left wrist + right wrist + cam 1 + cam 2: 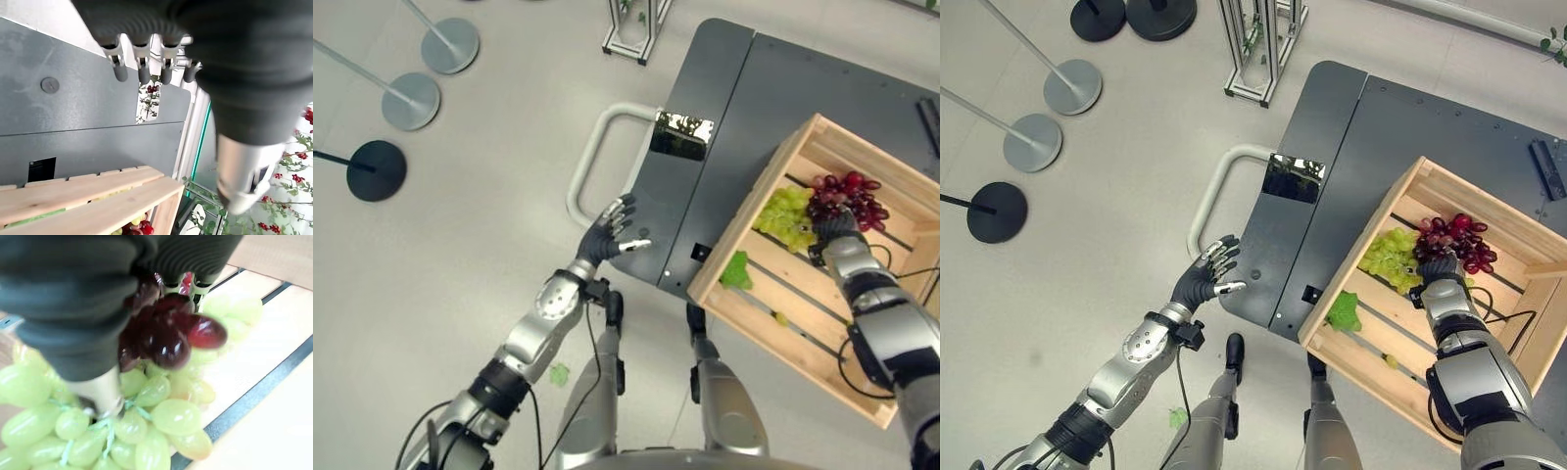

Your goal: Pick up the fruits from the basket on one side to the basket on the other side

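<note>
A slatted wooden crate (749,211) stands on a dark grey cart (764,88). Inside lie a bunch of green grapes (786,217), a bunch of red grapes (857,196) and a green leafy piece (736,271). My right hand (837,235) is down in the crate, its fingers curled round the red grapes (166,333), which lie beside the green grapes (146,431). My left hand (607,235) hovers open by the cart's near left edge, its fingers (142,73) straight and holding nothing.
The cart's grey loop handle (592,162) juts out to the left, close to my left hand. Round stand bases (411,101) and an aluminium frame (636,29) stand on the floor beyond. A green scrap (558,372) lies on the floor.
</note>
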